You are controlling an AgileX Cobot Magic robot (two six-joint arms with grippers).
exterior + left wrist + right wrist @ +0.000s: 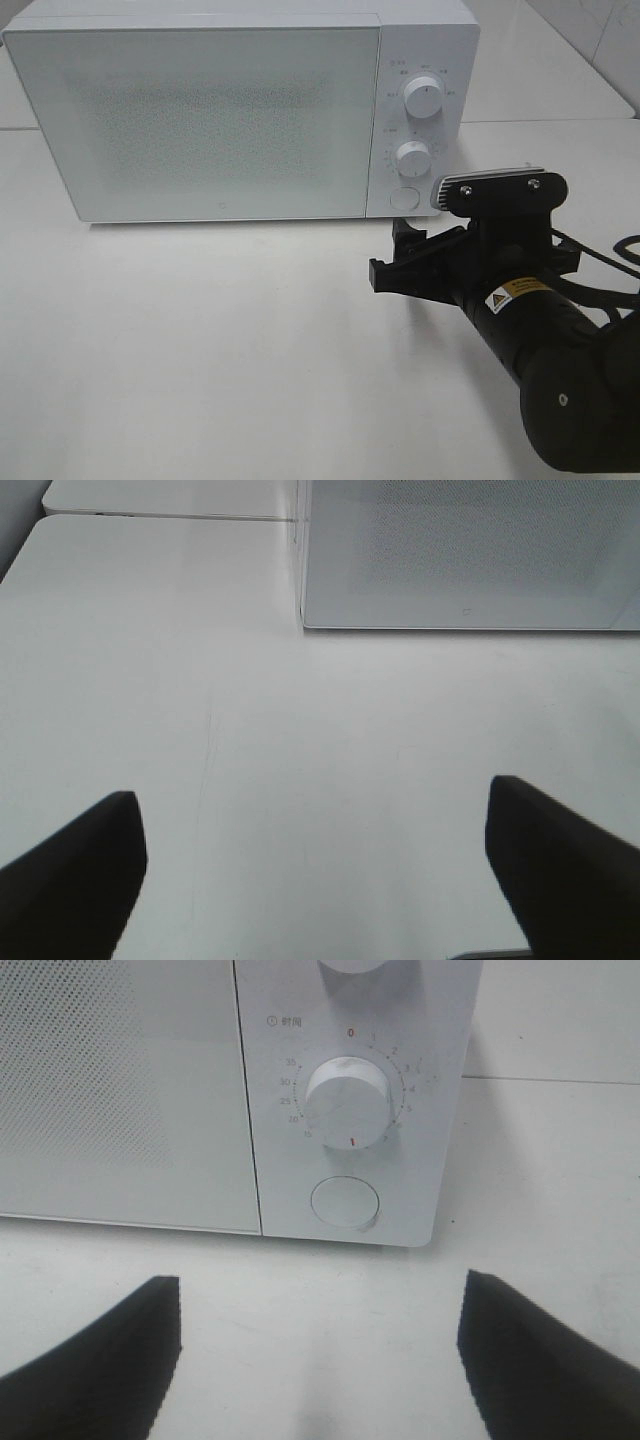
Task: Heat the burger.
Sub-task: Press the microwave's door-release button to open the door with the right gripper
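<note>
The burger is out of view in every frame. A white microwave (200, 110) stands at the back of the table with its door shut. My right gripper (392, 255) hovers just in front of the microwave's control panel, open and empty. In the right wrist view the right gripper (318, 1282) faces the round door button (345, 1203) below the timer knob (348, 1100). In the left wrist view my left gripper (312, 792) is open and empty over bare table, with the microwave's front (460, 560) ahead of it. The left arm does not show in the exterior view.
The control panel carries an upper knob (423, 98), a lower timer knob (412, 156) and a round button (404, 197). The white table (200, 350) spreads in front of the microwave. A seam between table tops (560, 121) runs behind at the right.
</note>
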